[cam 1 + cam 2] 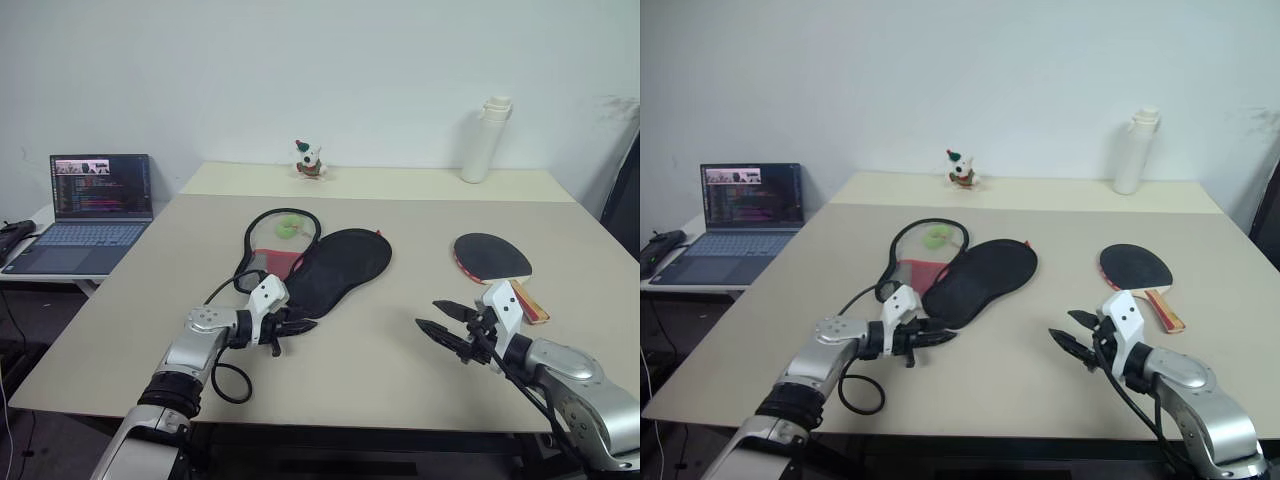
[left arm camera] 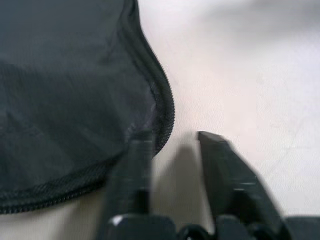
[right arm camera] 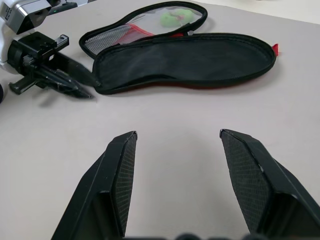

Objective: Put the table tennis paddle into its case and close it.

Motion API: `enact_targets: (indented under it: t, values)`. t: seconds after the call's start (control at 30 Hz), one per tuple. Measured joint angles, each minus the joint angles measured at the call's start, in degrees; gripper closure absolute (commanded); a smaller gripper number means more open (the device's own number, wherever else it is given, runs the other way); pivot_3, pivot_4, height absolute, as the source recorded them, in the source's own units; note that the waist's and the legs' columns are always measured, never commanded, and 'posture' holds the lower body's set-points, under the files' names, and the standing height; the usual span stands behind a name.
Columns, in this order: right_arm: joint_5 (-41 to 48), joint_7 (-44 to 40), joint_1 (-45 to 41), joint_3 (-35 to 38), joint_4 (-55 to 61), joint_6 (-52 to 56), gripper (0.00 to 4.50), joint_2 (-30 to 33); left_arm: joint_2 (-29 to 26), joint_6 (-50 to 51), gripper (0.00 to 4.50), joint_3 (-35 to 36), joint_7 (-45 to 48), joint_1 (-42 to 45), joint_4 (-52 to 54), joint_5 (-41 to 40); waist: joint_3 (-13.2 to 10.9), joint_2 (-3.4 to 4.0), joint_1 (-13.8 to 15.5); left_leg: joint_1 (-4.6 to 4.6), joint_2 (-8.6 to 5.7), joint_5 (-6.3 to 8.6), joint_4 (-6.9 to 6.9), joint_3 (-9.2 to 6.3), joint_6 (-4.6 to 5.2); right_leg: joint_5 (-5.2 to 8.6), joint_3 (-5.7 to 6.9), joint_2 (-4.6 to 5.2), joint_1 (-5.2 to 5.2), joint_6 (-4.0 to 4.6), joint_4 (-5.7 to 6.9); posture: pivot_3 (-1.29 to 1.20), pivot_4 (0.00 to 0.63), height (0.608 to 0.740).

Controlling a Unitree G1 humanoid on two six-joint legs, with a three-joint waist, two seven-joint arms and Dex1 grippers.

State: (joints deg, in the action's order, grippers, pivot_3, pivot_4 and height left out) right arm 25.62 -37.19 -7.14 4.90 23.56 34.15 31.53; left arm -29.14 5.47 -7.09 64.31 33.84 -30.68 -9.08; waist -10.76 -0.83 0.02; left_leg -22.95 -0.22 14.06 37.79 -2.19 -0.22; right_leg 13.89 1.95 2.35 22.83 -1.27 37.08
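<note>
Lying open, the case (image 1: 335, 268) touches the left claw (image 1: 296, 327).

Whether the left gripper (image 1: 300, 327) pinches the edge of the case (image 1: 335, 268) cannot be told, and the text on the laptop (image 1: 85, 215) screen is unreadably small.

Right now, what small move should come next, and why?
Probably the left gripper should lift the case flap it has at the narrow end. The case lies unzipped, and the paddle lies apart, beyond the open right gripper.
</note>
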Motion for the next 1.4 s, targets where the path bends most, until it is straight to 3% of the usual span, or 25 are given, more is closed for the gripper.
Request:
enact_targets:
  t: [0.03,0.33,0.5,0.6,0.9,0.97,1.27,1.4]
  values:
    - [0.13,0.04,0.00,0.02,0.00,0.01,1.57,0.01,0.04,0.95,4.44,0.16,-0.06,-0.31,0.90,-0.05,0.00,0.00,0.00,0.00,0.00,0.00,0.00,0.00,0.00,0.00,0.00,0.00,0.00,0.00,0.00,0.00,0.150,0.740]
    - [0.40,0.84,0.04,0.82,0.35,0.38,1.57,0.64,8.63,18.09,4.44,-1.88,-7.34,-2.71,15.19,-1.11,0.00,-0.01,0.43,-0.03,-0.02,0.00,0.04,-0.03,0.00,0.00,0.00,0.02,-0.03,-0.02,-0.01,0.00,0.150,0.740]
    - [0.50,1.08,0.21,1.37,0.53,0.58,1.57,1.12,12.78,19.64,4.44,-4.58,-12.63,0.64,16.30,0.59,-0.01,-0.03,0.38,-0.01,-0.02,0.00,0.03,-0.04,0.00,0.01,0.00,-0.03,-0.02,-0.03,0.01,0.00,0.150,0.740]
    - [0.53,1.12,1.17,2.15,0.76,0.64,1.57,1.36,11.70,18.11,3.83,-2.79,-15.44,2.88,15.62,1.27,-0.01,-0.02,-0.11,0.02,0.04,0.00,0.00,-0.01,0.00,0.01,-0.03,-0.08,-0.01,-0.02,0.02,0.00,0.150,0.740]
    - [0.53,1.14,1.28,2.27,0.77,0.97,1.57,1.36,10.40,16.81,0.49,-0.92,-19.99,2.98,10.45,2.46,-0.01,-0.02,0.04,-0.01,-0.04,0.00,0.03,0.00,0.00,0.00,-0.04,-0.02,-0.01,-0.05,0.00,0.00,0.150,0.740]
    - [0.53,1.13,1.17,2.26,0.77,1.01,1.57,1.36,10.46,16.71,0.05,-0.96,-20.23,2.99,9.18,2.70,-0.01,-0.02,0.04,-0.01,-0.04,0.00,0.03,0.00,0.00,0.00,-0.03,-0.02,-0.01,-0.04,0.01,0.00,0.150,0.740]
    - [0.52,1.11,0.90,2.23,0.77,1.05,1.57,1.35,10.01,12.35,0.05,-2.73,-18.24,4.92,2.54,5.55,0.00,-0.02,0.04,0.02,-0.03,0.00,0.03,0.00,0.00,0.01,-0.03,-0.02,-0.05,-0.04,0.01,0.00,0.150,0.740]
    - [0.52,1.12,0.96,2.23,0.77,1.05,1.57,1.35,8.84,9.85,1.02,-3.59,-16.01,5.48,0.80,6.27,0.01,-0.02,0.04,0.04,-0.03,0.00,0.03,0.00,0.00,0.00,-0.02,-0.02,-0.05,-0.04,0.03,0.00,0.150,0.740]
